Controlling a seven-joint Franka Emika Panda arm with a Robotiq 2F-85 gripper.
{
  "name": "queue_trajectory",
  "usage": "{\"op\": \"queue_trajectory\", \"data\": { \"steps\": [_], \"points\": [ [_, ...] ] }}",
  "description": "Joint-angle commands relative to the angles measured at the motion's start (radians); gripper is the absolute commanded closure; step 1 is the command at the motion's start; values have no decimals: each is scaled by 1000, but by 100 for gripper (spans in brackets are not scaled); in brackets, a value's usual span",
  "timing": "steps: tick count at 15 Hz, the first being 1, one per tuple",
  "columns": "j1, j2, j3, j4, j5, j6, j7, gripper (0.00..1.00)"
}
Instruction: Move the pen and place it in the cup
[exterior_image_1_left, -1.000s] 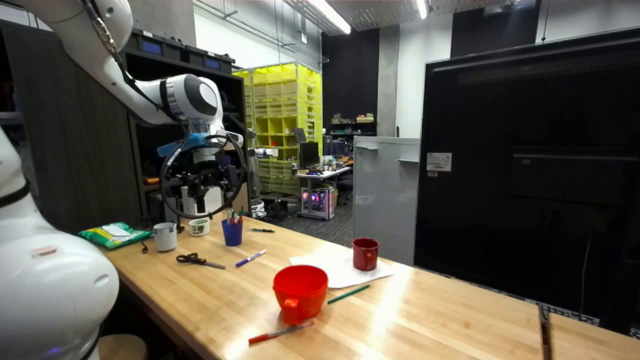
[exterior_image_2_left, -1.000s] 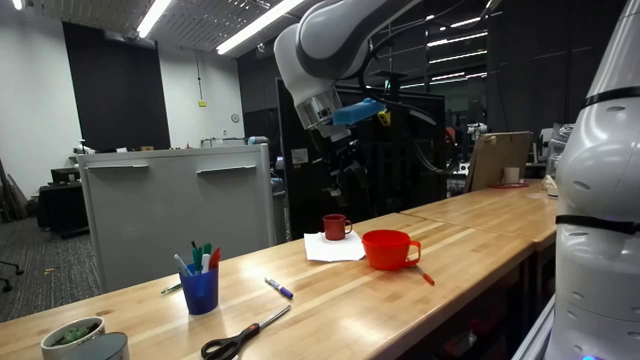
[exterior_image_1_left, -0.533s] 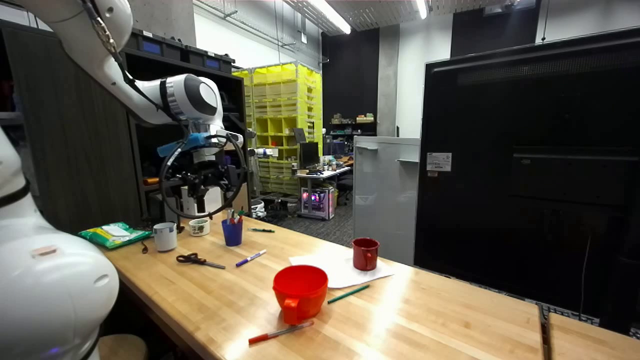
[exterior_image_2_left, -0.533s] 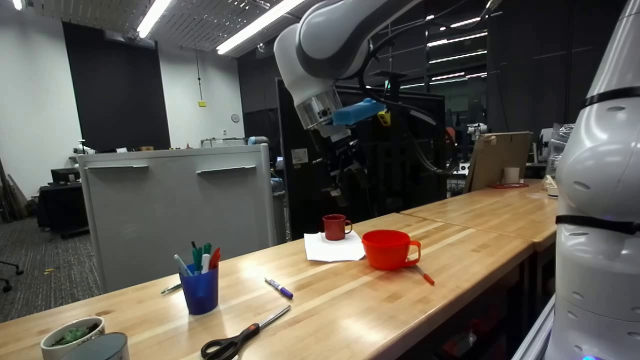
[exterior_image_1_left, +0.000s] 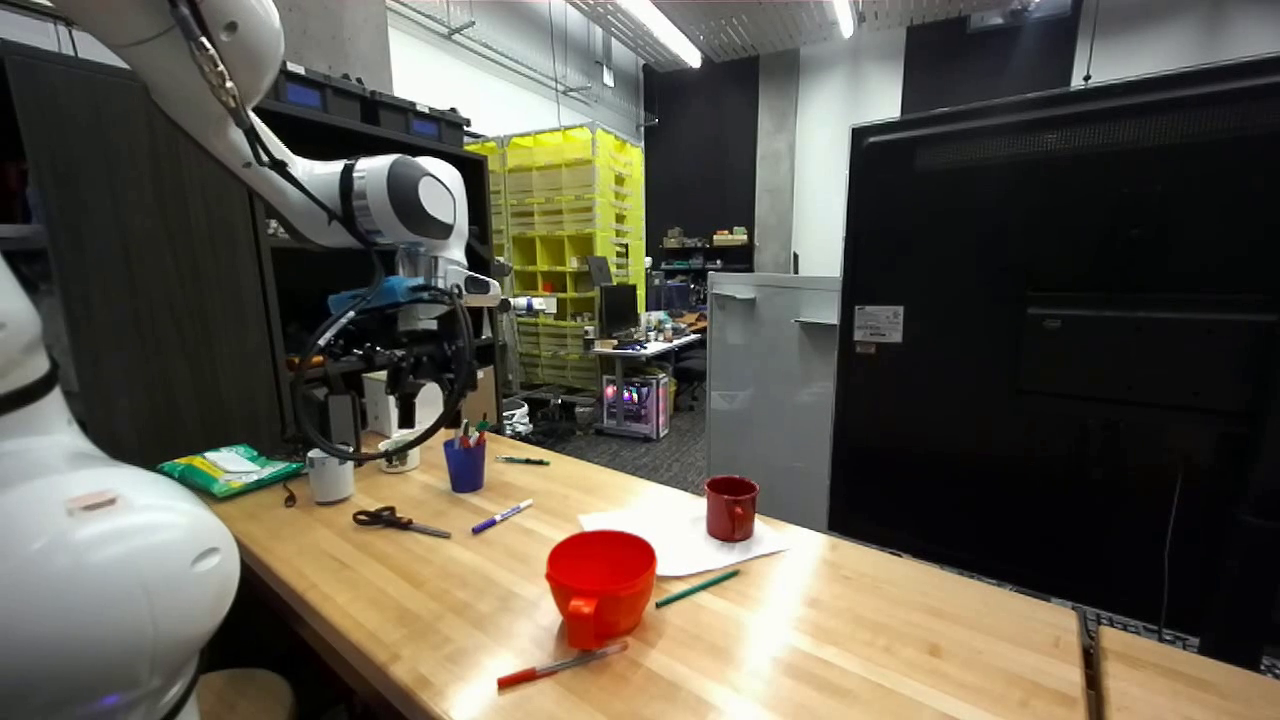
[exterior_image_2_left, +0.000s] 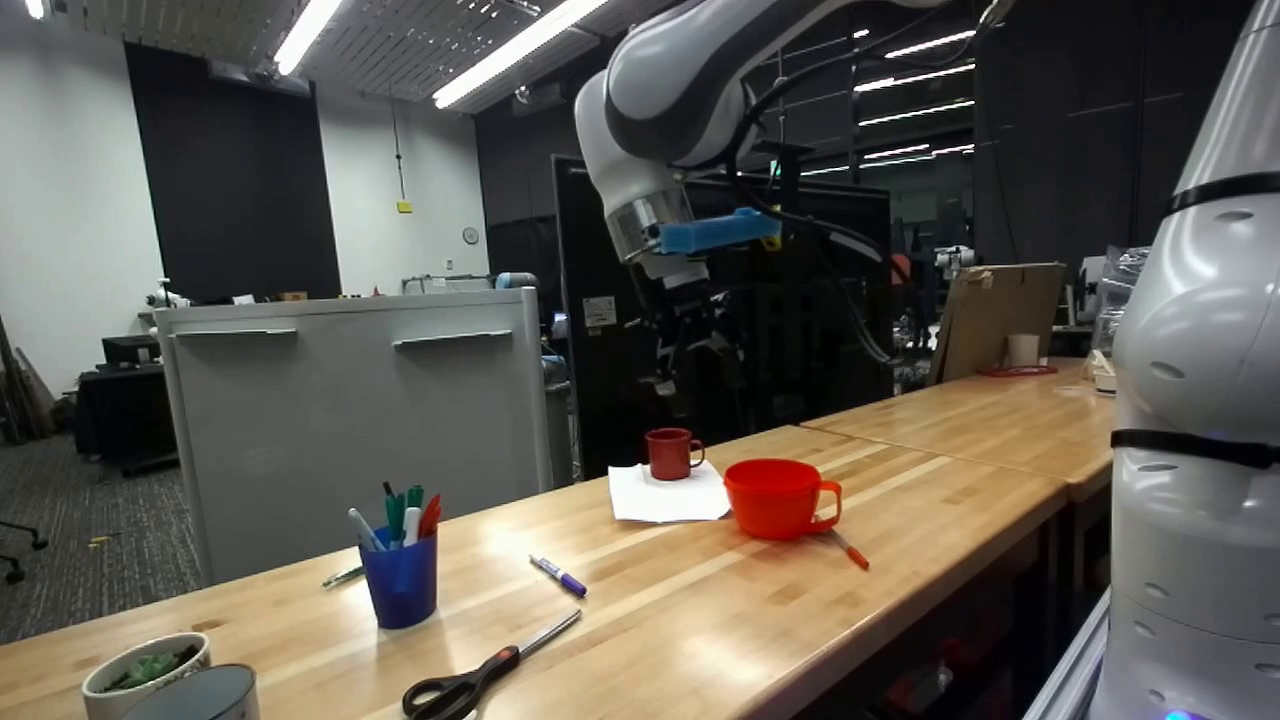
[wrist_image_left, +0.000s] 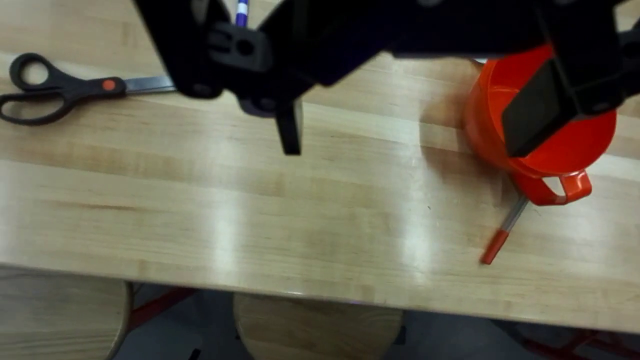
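Observation:
The thin pen, with a red cap and clear barrel, lies on the table beside the red bowl-shaped mug. The pen shows in both exterior views (exterior_image_1_left: 562, 666) (exterior_image_2_left: 852, 553) and in the wrist view (wrist_image_left: 502, 232), its far end hidden by the mug there. The red mug (exterior_image_1_left: 600, 575) stands upright. A blue cup (exterior_image_1_left: 465, 466) holding several pens and a smaller dark red cup (exterior_image_1_left: 731, 508) also stand upright. Which one the task means I cannot tell. My gripper (wrist_image_left: 406, 150) is open and empty, high above the table, its fingers wide apart, away from the pen.
Scissors (wrist_image_left: 65, 90), a purple marker (exterior_image_1_left: 502, 516) and a dark green stick (exterior_image_1_left: 698, 588) lie on the table. White paper (exterior_image_2_left: 655, 500) lies under the dark red cup. A grey mug (exterior_image_1_left: 330, 475), a plant pot (exterior_image_2_left: 145, 670) and a green packet (exterior_image_1_left: 230, 470) stand farther along.
In the last half second my arm has shifted right in both exterior views, and the gripper has turned somewhat. The objects on the table have not moved.

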Motion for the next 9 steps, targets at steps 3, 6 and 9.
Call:
{"op": "queue_trajectory", "data": {
  "steps": [3, 6, 9],
  "points": [
    [-48, -109, -99, -146, 60, 112, 110, 0],
    [-87, -169, -131, -245, 81, 194, 175, 0],
    [-118, -237, -141, -357, 116, 285, 253, 0]
  ]
}}
